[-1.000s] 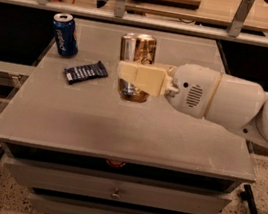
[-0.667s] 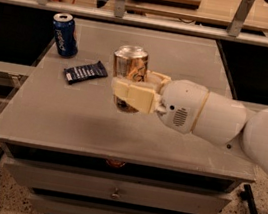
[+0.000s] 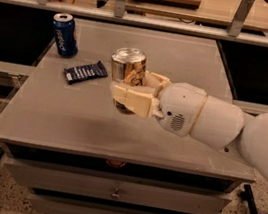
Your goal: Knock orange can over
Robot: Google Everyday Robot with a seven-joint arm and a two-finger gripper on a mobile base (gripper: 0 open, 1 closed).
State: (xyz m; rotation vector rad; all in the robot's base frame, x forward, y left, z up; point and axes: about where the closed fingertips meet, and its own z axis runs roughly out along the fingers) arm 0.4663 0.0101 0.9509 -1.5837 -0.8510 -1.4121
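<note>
1. The orange can [image 3: 128, 68] is seen near the middle of the grey table [image 3: 46, 115], top uppermost with its silver lid in view and leaning slightly; its lower part is covered by a finger, and its base is held clear of the surface.
2. The can is held between the two cream fingers of the gripper [image 3: 125, 88]; one finger [image 3: 134, 102] is laid across the front of the can's lower body and the other is set against its right rear side; the claw is closed about as far as the can's width allows, and nothing else is held in it.
3. The gripper is carried by a white arm [image 3: 212, 122] that is extended from the right edge of the view, low over the table.
4. A dark snack bar [image 3: 85, 72] is laid flat just to the left of the can, apart from it.
5. A blue can [image 3: 65, 35] is stood upright near the far left corner, well apart from the gripper.
6. Drawers [image 3: 116, 193] are fitted beneath the tabletop; a shelf rail [image 3: 187, 27] is run behind it.
</note>
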